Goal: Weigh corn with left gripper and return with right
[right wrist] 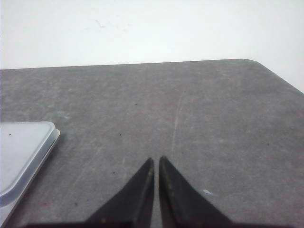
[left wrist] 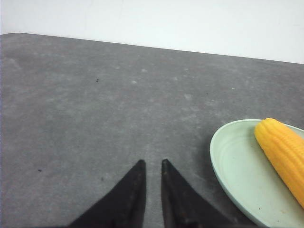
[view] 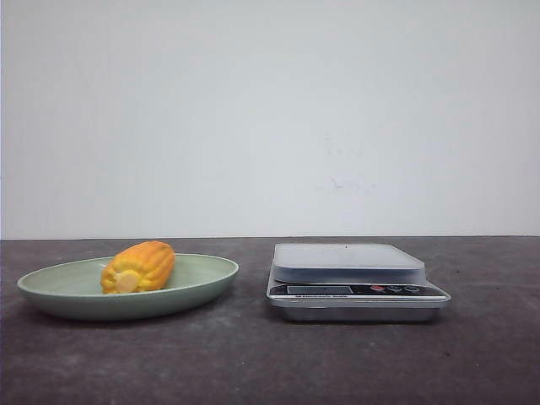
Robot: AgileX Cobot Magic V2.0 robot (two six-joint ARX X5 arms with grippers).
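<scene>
In the front view the corn [view: 138, 267] lies in the green plate [view: 207, 276] on the left, the scale [view: 354, 279] stands empty to the right, and no arm shows, so I judge the task has not started. In the left wrist view the left gripper [left wrist: 152, 164] is nearly closed and holds nothing, with the corn just to its right; it must open and reach over the plate first. In the right wrist view the right gripper [right wrist: 156, 160] is closed and empty, to the right of the scale.

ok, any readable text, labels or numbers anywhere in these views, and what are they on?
Nothing can be quoted.
Scale, front panel: a line of small print under the display, too blurred to read.
Scale display: no digits can be made out.
Plate, corn, table: no text or marks.
</scene>
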